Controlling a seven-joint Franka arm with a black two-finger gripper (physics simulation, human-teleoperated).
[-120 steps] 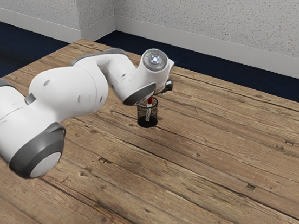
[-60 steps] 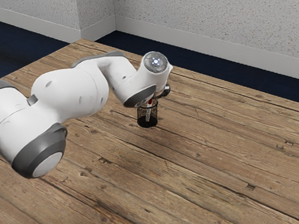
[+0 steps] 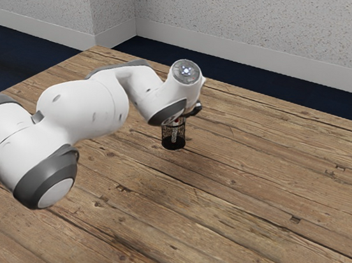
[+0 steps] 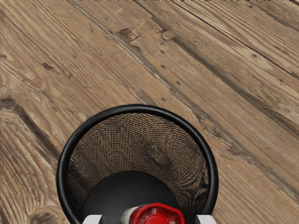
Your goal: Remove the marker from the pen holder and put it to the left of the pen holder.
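Observation:
At the end of the arm, my gripper (image 3: 183,116) is just above the black mesh pen holder (image 3: 174,138), its fingertips hidden there by the hand. The marker (image 3: 174,133) stands inside the holder, its red end mostly covered by the hand. Looking down in the wrist view, I see the round rim of the pen holder (image 4: 137,108) and the marker's red cap (image 4: 156,215), leaning within it. Pale fingertips of my open gripper (image 4: 149,220) stand on opposite sides of the cap, with a gap at each side.
The wooden table (image 3: 253,179) extends around the holder, with a wall (image 3: 259,26) beyond its far edge. Grooves and cracks run across the planks. The arm comes in from the exterior view's left.
My hand has come down a little toward the pen holder and shifted slightly, so it covers more of the marker's red end. The holder has stayed where it was.

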